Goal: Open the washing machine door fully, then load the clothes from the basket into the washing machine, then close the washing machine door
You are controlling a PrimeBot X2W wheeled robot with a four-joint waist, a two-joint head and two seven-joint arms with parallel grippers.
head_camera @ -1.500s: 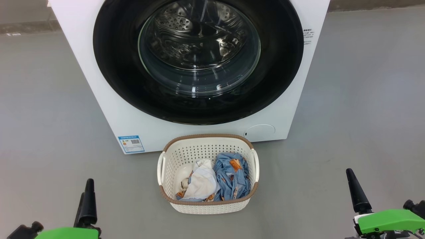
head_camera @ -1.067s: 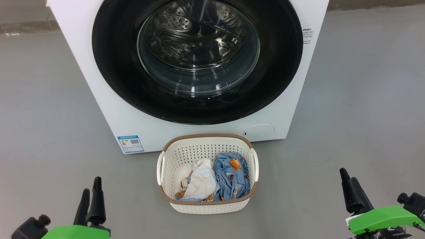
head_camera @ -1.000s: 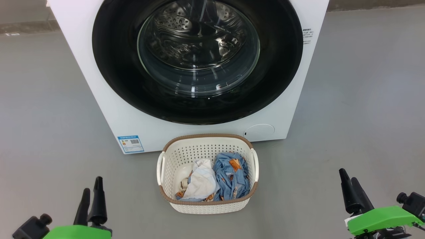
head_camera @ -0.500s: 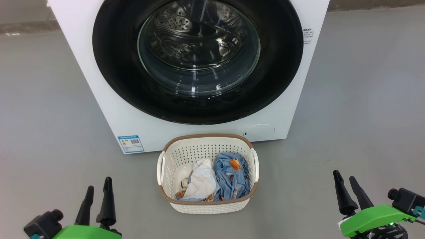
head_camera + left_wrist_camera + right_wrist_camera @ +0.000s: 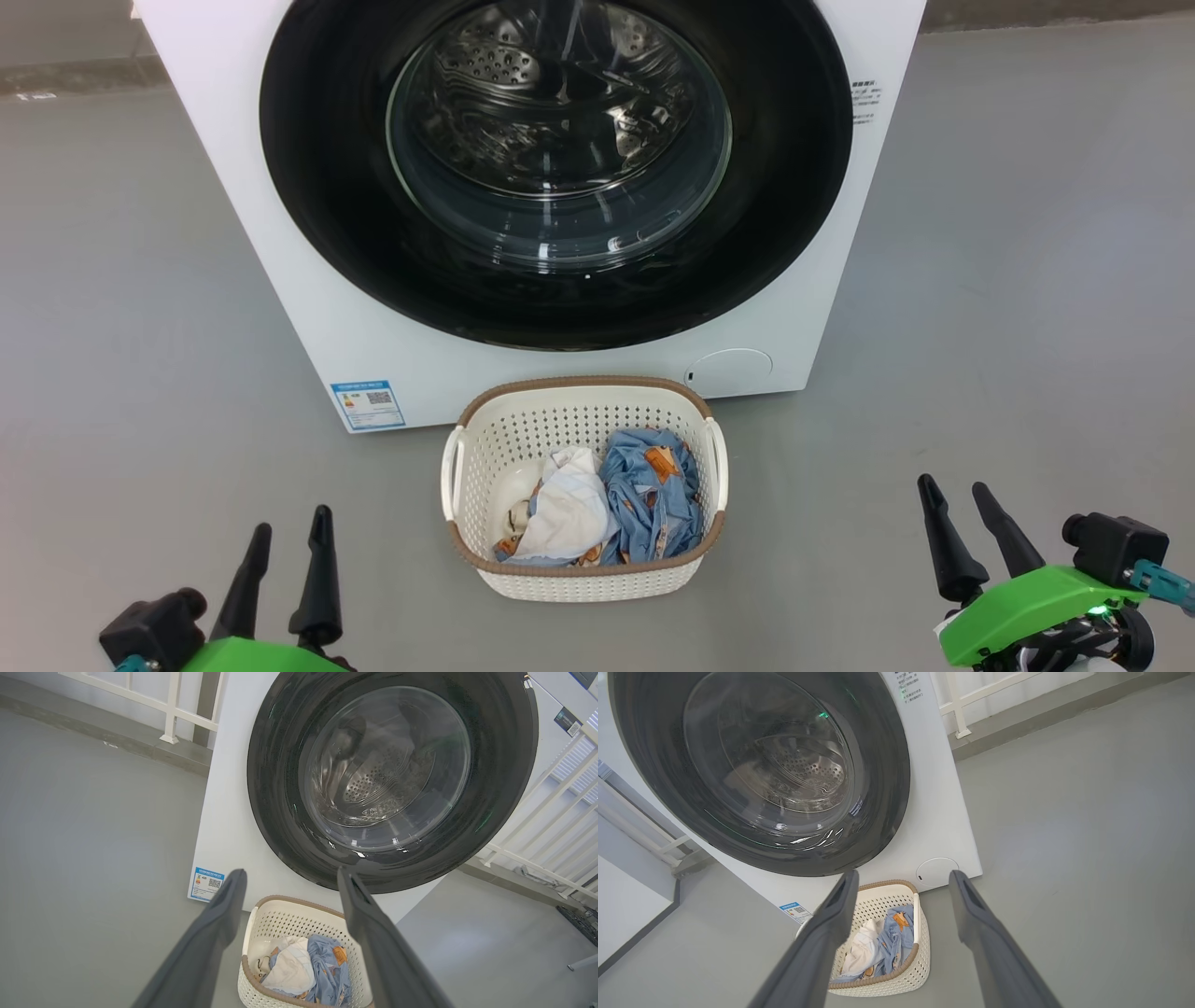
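I've got a smooth grey floor [image 5: 140, 280] all round, matte with a faint sheen. A raised, darker concrete kerb [image 5: 140, 746] runs along its far edge, and a small pale scrap [image 5: 37, 96] lies at the foot of the kerb near the floor's far left corner. A white railing [image 5: 173, 704] stands on the kerb with its posts upright. A second railing [image 5: 551, 812], also white, slants across the right side of the left wrist view. Below it at the right edge, a flat black thing [image 5: 579, 924] lies on the floor — can't tell what. In the lower left corner of the right wrist view there's a white wall panel [image 5: 626, 905], dark-edged at its base.
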